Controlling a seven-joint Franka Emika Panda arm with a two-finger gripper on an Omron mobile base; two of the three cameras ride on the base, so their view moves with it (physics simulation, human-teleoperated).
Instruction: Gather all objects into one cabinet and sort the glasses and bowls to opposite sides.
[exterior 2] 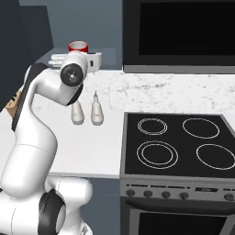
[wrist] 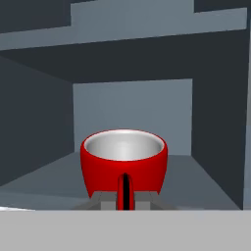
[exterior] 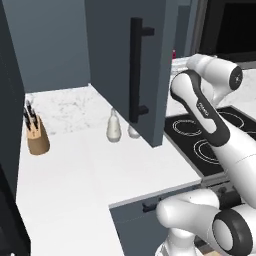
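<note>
one red mug [wrist: 123, 161], upright, its handle clamped in the closed jaws, before one open cabinet [wrist: 132, 112].

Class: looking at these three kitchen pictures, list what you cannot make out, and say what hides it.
- Cabinet interior: left base view, hidden behind the open door.
- Pincer tips: hand view, cut off by the bottom edge, shut on the red mug handle.
- Red mug's lower body: right base view, hidden by the arm.

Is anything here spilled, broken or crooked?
Nothing stands out. The red mug sits upright in the pincer, which is shut on its handle in front of the open cabinet. The two shakers stand straight on the counter. No spills or cracks show.
</note>
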